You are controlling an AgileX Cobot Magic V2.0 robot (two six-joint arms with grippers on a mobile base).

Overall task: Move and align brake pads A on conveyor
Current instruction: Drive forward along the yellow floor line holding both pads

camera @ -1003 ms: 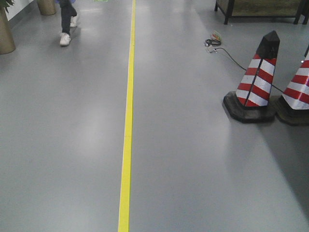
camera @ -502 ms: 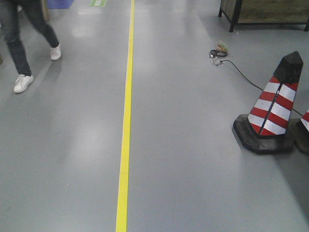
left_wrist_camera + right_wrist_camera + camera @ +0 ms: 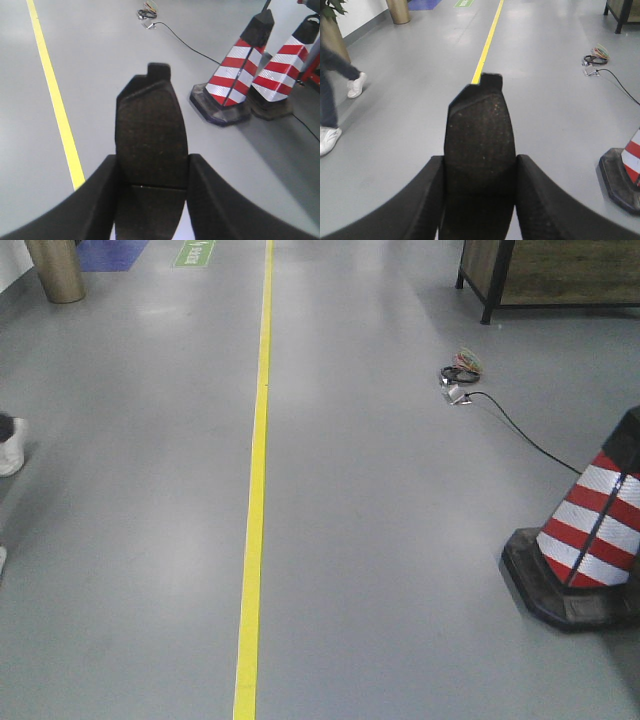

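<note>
With each gripper, left (image 3: pixel 151 172) and right (image 3: pixel 479 172), pinching a brake pad (image 3: pixel 151 135) over bare floor (image 3: pixel 400 540) and no conveyor visible, jolts could drop either pad.

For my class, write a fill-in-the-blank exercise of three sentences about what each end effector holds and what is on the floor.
1. The left end effector grips a dark ____ pad.
2. The floor line is ____.
3. The traffic cone has red and ____ stripes.

Missing words: brake; yellow; white
</note>
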